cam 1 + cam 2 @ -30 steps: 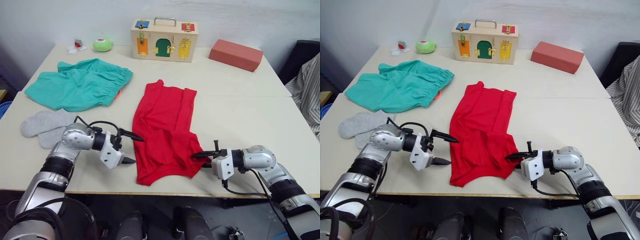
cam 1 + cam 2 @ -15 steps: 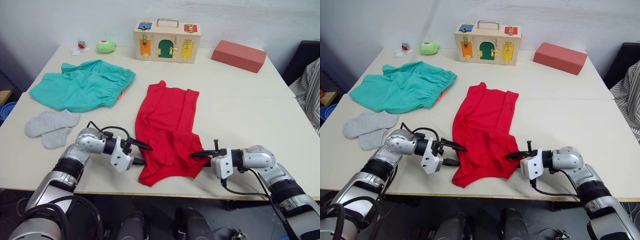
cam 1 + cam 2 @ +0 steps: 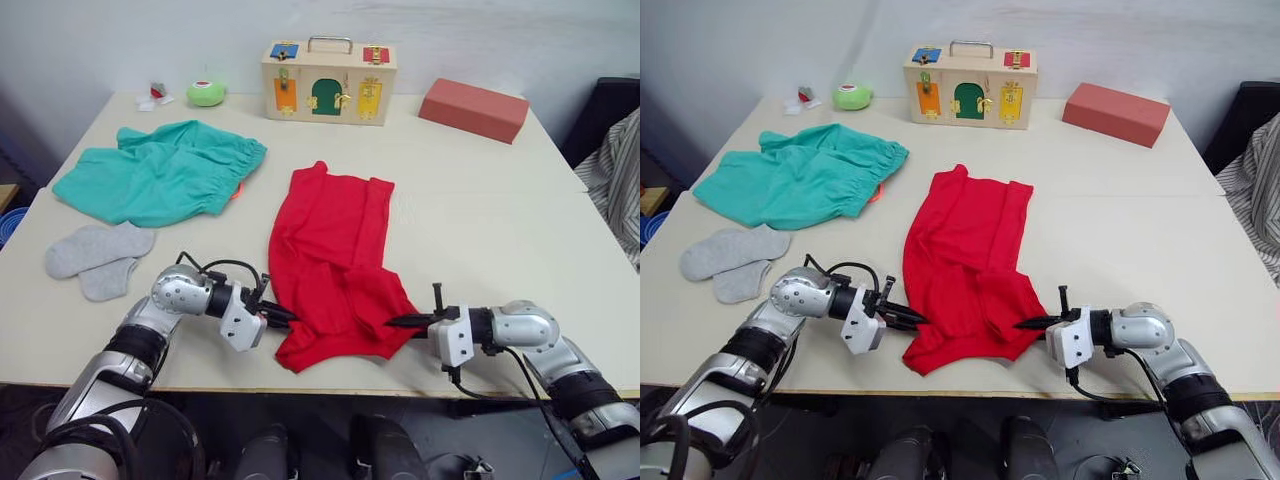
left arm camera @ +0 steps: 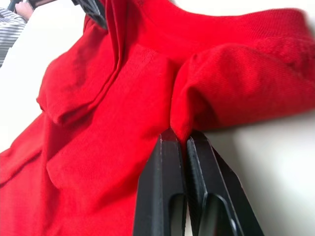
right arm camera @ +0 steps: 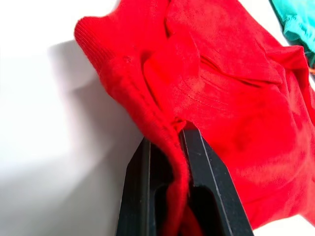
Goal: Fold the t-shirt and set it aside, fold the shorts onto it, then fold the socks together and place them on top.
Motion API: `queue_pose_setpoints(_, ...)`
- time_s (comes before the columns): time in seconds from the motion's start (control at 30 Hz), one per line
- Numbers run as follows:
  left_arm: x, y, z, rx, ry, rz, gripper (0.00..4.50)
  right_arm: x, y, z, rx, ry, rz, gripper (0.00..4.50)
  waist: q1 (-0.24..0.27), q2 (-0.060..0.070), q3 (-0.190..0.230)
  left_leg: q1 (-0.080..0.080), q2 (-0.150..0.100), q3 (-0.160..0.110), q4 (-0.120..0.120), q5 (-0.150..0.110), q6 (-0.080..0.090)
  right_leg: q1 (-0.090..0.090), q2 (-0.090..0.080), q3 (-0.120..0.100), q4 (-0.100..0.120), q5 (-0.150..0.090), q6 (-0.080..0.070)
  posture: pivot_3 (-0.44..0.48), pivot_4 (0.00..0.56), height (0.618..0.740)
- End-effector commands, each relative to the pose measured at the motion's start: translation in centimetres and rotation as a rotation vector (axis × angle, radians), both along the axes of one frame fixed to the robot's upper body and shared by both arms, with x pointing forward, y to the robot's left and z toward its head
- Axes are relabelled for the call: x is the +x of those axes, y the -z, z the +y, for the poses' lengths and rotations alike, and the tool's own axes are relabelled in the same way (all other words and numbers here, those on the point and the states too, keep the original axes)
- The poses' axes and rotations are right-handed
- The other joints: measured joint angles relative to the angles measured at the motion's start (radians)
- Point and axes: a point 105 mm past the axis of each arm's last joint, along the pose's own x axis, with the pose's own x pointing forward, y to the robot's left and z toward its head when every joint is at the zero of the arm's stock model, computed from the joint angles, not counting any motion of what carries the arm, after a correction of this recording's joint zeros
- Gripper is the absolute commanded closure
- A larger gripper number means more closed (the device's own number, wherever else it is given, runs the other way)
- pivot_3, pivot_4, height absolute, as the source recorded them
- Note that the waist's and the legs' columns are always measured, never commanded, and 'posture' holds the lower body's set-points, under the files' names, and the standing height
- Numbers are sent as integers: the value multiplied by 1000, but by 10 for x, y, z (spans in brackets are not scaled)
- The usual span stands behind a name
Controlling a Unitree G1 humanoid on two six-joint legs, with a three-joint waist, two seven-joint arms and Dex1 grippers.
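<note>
The red t-shirt (image 3: 335, 255) lies crumpled lengthwise in the middle of the table, its near end bunched close to the front edge. My left gripper (image 3: 283, 315) is shut on the t-shirt's near left edge; the left wrist view shows red cloth (image 4: 221, 83) pinched between the black fingers (image 4: 162, 196). My right gripper (image 3: 392, 322) is shut on the near right edge, a fold of cloth (image 5: 167, 123) running between its fingers (image 5: 206, 182). The teal shorts (image 3: 160, 168) lie at the far left. Two grey socks (image 3: 95, 255) lie side by side near the left edge.
A wooden latch box (image 3: 330, 80) stands at the back centre, a salmon-red block (image 3: 473, 109) at the back right, a green round object (image 3: 205, 93) at the back left. A striped cloth (image 3: 615, 180) hangs beyond the right edge. Bare tabletop (image 3: 500, 230) lies right of the t-shirt.
My left gripper has moved right to the t-shirt's near left edge and shut on it. My right gripper has closed tight on the near right edge. The camera has shifted slightly.
</note>
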Motion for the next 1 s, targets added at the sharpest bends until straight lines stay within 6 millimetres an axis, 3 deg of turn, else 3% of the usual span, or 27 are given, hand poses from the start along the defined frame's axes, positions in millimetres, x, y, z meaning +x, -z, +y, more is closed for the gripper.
queue_pose_setpoints(0.03,-23,1,15,-2,6,113,4489,-6,-21,-11,26,21,-33,4500,-13,0,1,0,0,0,0,0,-2,0,0,0,0,-1,0,0,150,740)
queue_pose_setpoints(0.27,-65,-13,33,-69,-15,267,4489,-38,-32,-20,45,44,54,4500,-10,-2,5,0,0,0,-5,1,-4,-2,1,-1,-1,-4,-1,0,150,740)
queue_pose_setpoints(0.67,-94,-6,37,-63,-73,372,4489,-92,-14,-9,-23,-12,302,4500,14,-2,6,0,0,-1,-11,-3,-3,-3,0,-1,-4,-5,-2,0,150,740)
queue_pose_setpoints(0.83,-86,-18,42,-136,-187,506,4489,-87,-35,-3,1,-4,405,4500,15,-4,8,0,0,-1,-11,-3,-2,-3,1,-1,-5,-5,-2,0,150,740)
queue_pose_setpoints(1.0,-68,-38,53,-234,-350,684,4489,-62,-67,1,81,38,462,4500,14,-4,9,0,0,-2,-11,-3,-3,-3,1,-1,-5,-4,-2,0,150,740)
